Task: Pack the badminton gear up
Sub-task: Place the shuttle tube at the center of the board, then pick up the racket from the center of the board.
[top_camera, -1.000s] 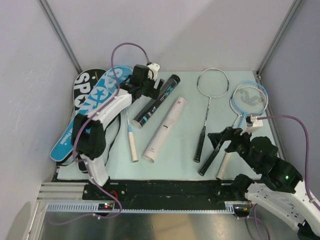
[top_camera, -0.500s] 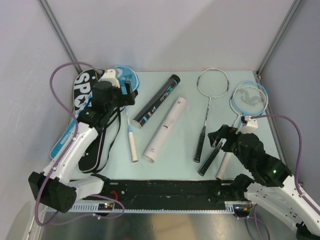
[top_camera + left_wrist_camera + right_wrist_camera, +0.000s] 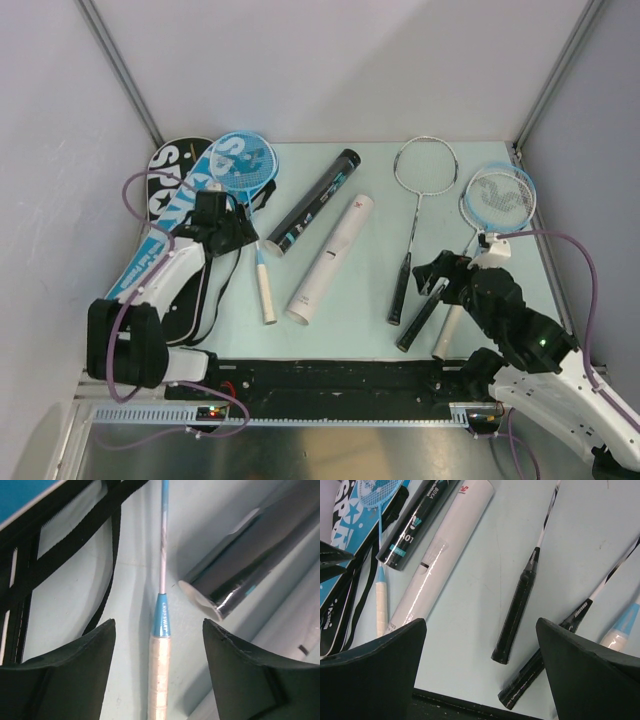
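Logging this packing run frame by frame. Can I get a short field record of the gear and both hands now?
left hand: open, fingers astride the blue racket's white grip, not touching
right hand: open, empty, over the silver racket's black grip and a second black-gripped racket
black tube: lying beside the white tube, mid-table
covers: blue and black, stacked at left; blue racket's head lies partly over them
packing: the rackets in view all lie outside the covers
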